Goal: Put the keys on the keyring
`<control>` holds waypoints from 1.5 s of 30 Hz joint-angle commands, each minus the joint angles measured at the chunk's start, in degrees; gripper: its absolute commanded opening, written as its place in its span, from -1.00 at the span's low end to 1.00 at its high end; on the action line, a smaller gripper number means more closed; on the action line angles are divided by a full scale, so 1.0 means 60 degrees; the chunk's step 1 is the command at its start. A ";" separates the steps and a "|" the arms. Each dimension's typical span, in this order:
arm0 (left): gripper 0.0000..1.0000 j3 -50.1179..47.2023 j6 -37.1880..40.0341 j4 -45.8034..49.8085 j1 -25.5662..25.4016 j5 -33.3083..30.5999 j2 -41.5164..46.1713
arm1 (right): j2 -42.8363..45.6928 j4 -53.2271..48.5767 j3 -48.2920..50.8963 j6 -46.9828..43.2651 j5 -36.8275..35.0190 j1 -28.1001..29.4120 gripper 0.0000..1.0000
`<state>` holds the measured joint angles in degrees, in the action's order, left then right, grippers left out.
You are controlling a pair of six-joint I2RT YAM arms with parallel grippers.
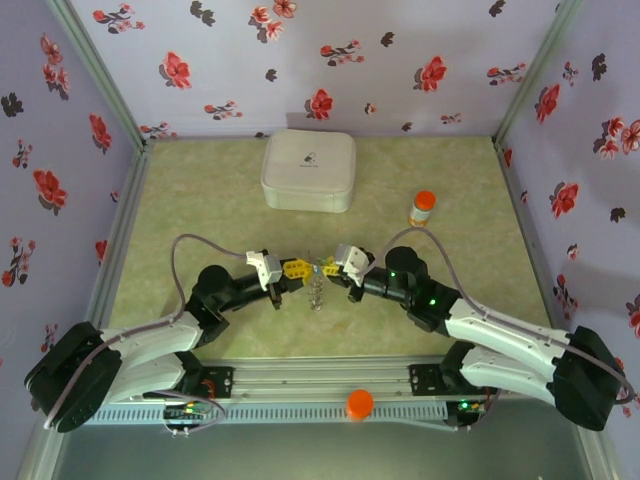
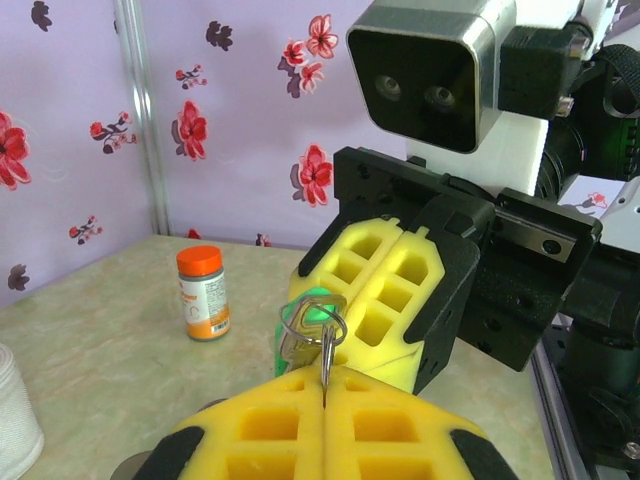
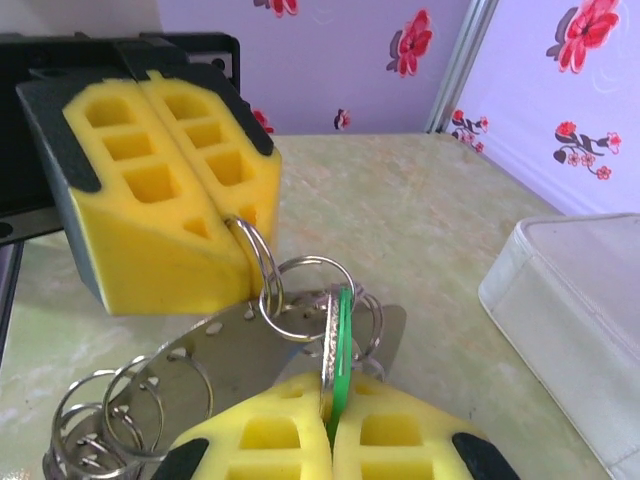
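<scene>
We pinch the ring [image 3: 265, 260] with left fingers [image 3: 150, 190], the green key [image 3: 341, 330] with right fingers [image 3: 270, 440]. The key stands edge-on just beside the ring.

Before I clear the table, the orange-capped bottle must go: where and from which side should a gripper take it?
By the labelled body below the cap of the orange-capped bottle, coming in level from the near side, probably with the right gripper once it lets go of the green key. The bottle stands upright and round, so the gripper can close across its width.
</scene>
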<state>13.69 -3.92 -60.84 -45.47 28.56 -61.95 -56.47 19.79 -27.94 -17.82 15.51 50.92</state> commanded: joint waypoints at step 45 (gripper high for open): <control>-1.00 0.0035 0.1473 0.1409 0.0233 -0.0440 0.0874 | -0.0839 -0.3028 -0.1731 -0.1354 -0.1448 0.0748 -1.00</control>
<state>13.96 6.07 -50.43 -44.58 23.79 -58.13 -60.82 1.37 -38.92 -25.10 7.55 55.13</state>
